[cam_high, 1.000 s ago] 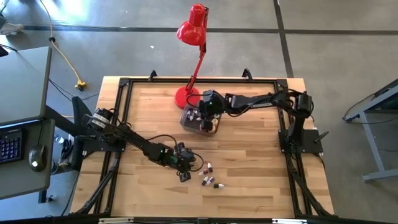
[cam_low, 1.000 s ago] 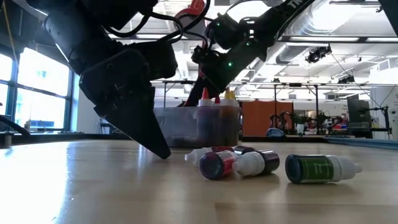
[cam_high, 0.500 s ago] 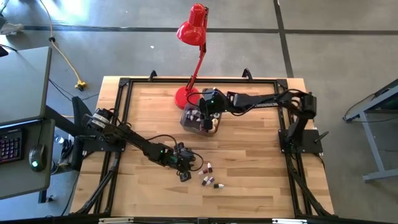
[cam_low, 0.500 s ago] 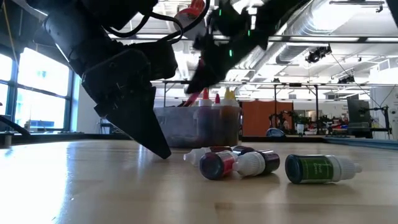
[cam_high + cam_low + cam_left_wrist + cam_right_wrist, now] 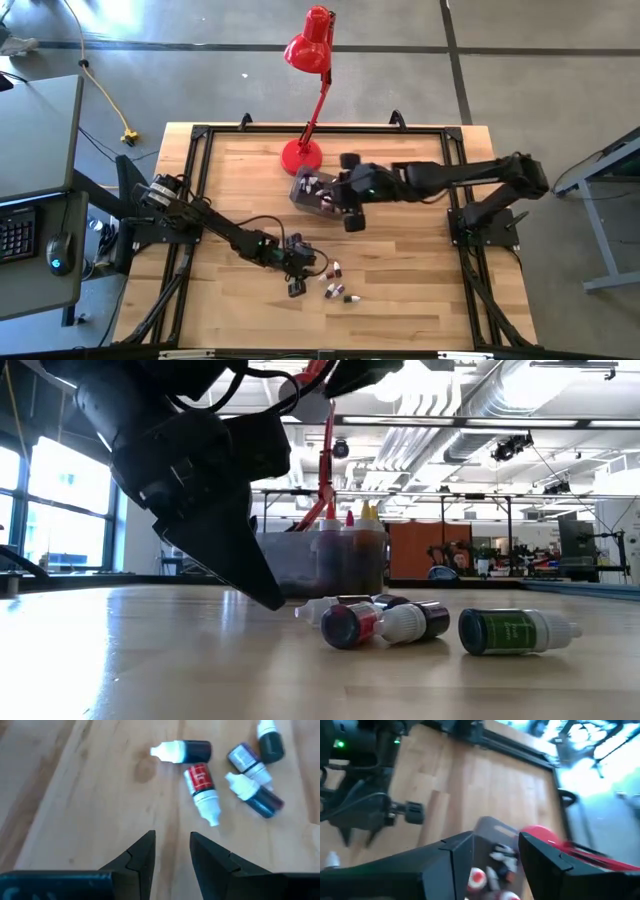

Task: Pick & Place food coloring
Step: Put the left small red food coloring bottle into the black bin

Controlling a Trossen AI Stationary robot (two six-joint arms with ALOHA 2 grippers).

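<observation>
Five small white-capped plastic squeeze bottles of food coloring (image 5: pixel 200 780) lie loose on the pale wooden table (image 5: pixel 400 270), all well apart from the clear grey rectangular plastic tub (image 5: pixel 312 195): one red-labelled, one green, the others dark maroon or purple. One such tub stands on the table. Inside the tub more bottles stand upright; three coloured tips (image 5: pixel 346 520) show above its rim, perhaps more behind them. Just beside the tub stands one red metal desk lamp (image 5: pixel 308 60).
</observation>
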